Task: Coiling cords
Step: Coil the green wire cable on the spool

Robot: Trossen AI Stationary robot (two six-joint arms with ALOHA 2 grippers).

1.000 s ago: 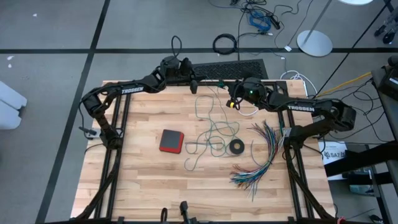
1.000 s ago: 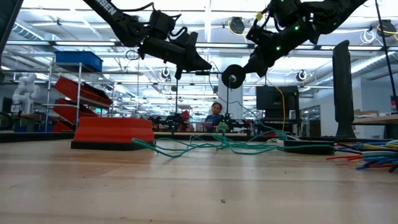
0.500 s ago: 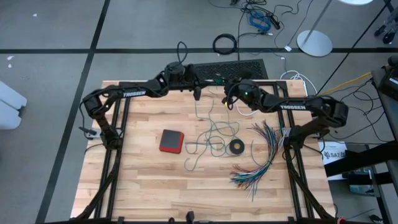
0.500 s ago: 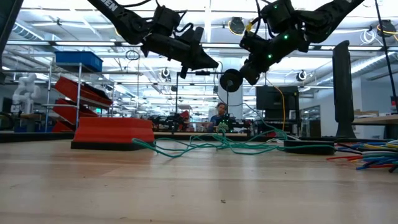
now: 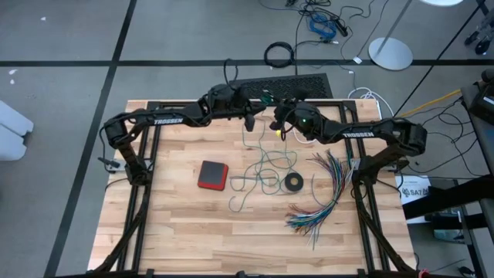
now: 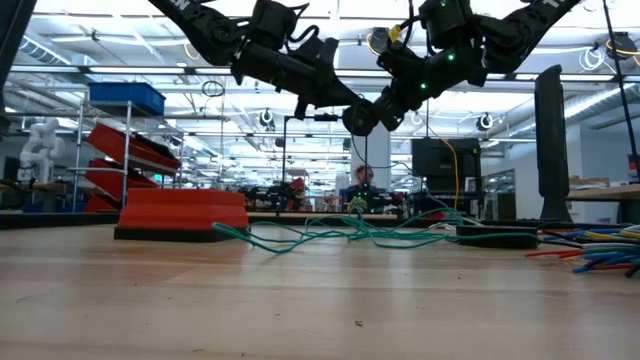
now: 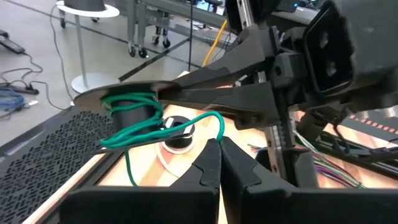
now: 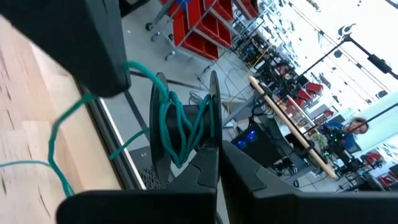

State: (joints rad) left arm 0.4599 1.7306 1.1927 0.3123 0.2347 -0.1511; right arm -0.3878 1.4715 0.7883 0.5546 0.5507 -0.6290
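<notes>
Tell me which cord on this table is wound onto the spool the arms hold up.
The teal-green cord: its turns wrap the spool in both wrist views. The multicoloured wires lie fanned out flat on the table, untouched.

Readable text, high view: "TROSSEN" in white capitals on the left arm [image 5: 166, 120], along the forearm link. Same word "TROSSEN" on the right arm [image 5: 349, 136], also along the forearm link. Partial black lettering on a white label [image 5: 415, 188] off the table's right edge, beginning "SAT"; remainder not legible.

Low view: fragment of white lettering on the left arm's link at the top edge, too cut off to read.

Wrist views: no legible text, numbers or signs found.
</notes>
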